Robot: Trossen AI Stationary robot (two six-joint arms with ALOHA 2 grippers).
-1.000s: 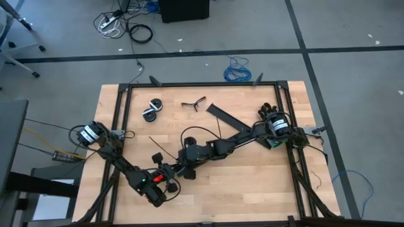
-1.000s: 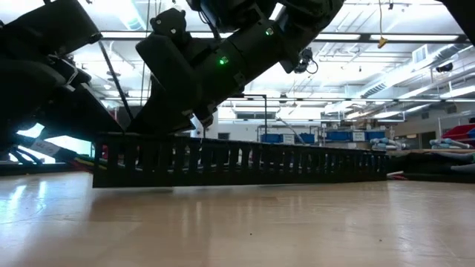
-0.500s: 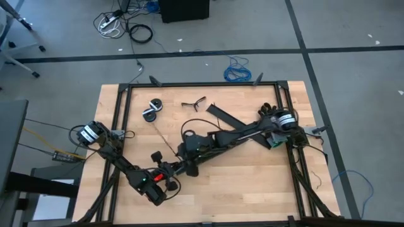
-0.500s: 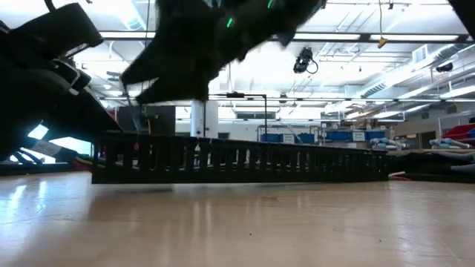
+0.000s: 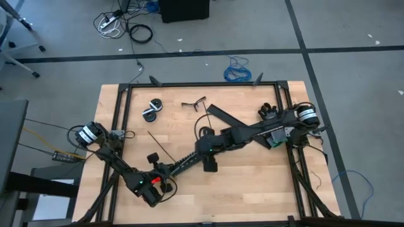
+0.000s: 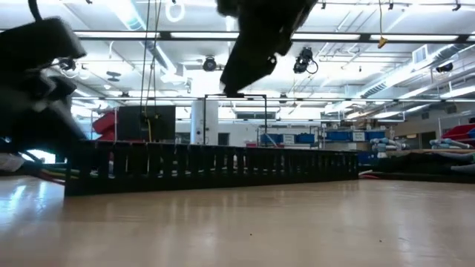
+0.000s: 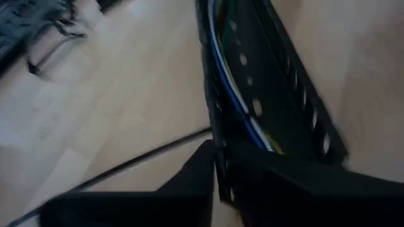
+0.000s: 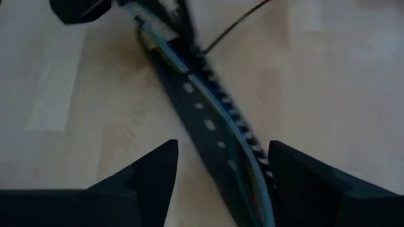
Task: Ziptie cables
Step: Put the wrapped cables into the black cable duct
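Note:
The cables, thin blue, white and yellow wires, lie inside a long black perforated channel that rests flat on the table. My left gripper is shut on the channel's near-left end. My right gripper hangs open above the channel's middle part, and its two fingers stand wide apart on either side of the channel well below them. One ziptie, a thin black strip, lies on the table beside the channel and shows again in the left wrist view. My left gripper has the end of the channel between its two fingers, which slant down and lie along the channel. The fingers hide the exact place of contact. The rest of the channel lies on the table, with the wires in it.
A second wide black strip lies at the far middle. Two small rolls and a small hand tool lie toward the far left. Black frame rails run along the table's edges. Bare wood lies to the near right.
My right gripper has risen off the channel and drawn back toward the table's right edge. The channel has slid a little along the table, still flat.

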